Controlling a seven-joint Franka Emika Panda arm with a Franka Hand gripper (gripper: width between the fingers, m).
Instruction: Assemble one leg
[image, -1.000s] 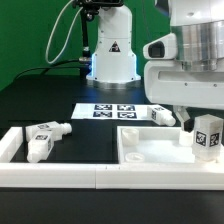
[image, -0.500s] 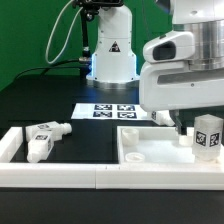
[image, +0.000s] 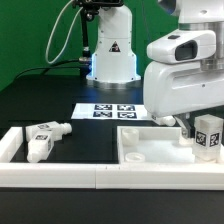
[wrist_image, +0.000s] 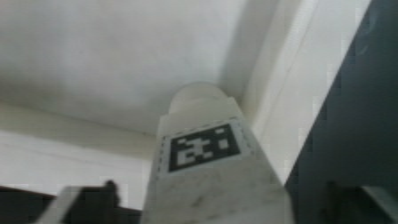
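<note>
One leg (image: 207, 134) stands upright at the right edge of the frame, in the tabletop (image: 150, 157) corner. We judge it light, stiff and smooth; we should grip the flat sides. The gripper (image: 186, 122), still open, does not pinch it yet.

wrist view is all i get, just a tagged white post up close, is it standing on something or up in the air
observer: The leg stands upright on the tabletop, near its corner on the exterior view's right.
operator: any other legs around
observer: Yes, a second leg lies on its side at the exterior view's left, off the tabletop.
operator: and the marker board
observer: The marker board lies flat on the table behind the tabletop, in front of the robot base.
</note>
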